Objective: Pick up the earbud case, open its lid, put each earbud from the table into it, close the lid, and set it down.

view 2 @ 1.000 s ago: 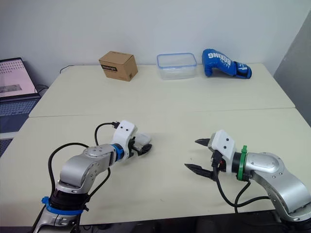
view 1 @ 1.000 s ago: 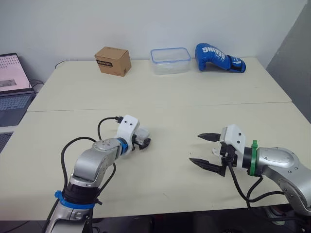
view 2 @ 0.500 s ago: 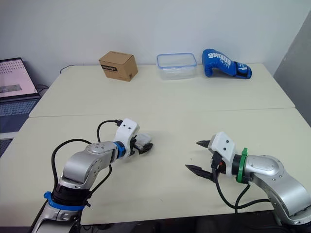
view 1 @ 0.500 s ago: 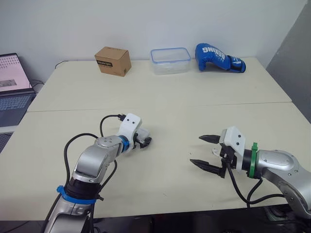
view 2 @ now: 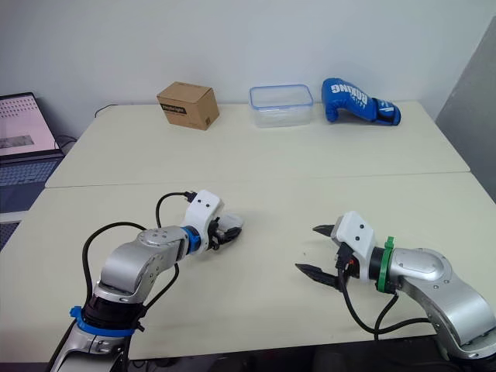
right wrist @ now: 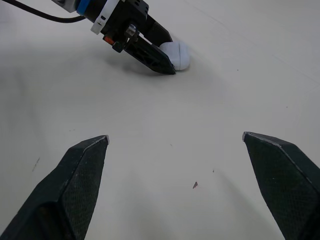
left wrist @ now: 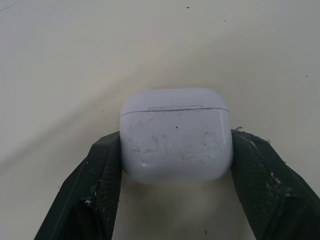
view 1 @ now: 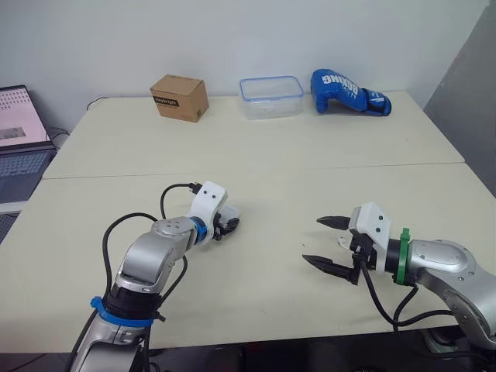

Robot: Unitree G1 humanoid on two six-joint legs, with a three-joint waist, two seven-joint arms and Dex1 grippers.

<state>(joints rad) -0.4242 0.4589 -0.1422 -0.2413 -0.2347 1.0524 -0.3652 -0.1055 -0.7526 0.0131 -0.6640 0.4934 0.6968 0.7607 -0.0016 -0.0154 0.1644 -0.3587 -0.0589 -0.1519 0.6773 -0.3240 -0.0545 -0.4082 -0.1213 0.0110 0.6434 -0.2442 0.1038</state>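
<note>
**Left hand clamps the closed earbud case; right hand waits open**

The left hand (view 1: 226,225) lies low over the table (view 1: 271,155), and the white earbud case (left wrist: 176,135) sits squarely between its two black fingers (left wrist: 100,175). Each finger presses against one side of the case, so the hand is closed only as far as the case's width. In the left wrist view the lid seam runs straight across the case near the end farthest from the hand, and the lid is shut. I cannot tell whether the case rests on the table or is raised just off it.

The right hand (view 1: 312,239) is well apart from the left hand, off to its right, with its fingers spread wide and nothing between them. Its wrist view looks across bare table toward the left hand and the case.

Far beyond both hands, along the back edge of the table, stand a cardboard box (view 1: 180,98), a clear plastic container (view 1: 271,97) and a blue boxing glove (view 1: 349,91). A laptop (view 1: 19,139) lies well to the left of the left hand, beside the table.
</note>
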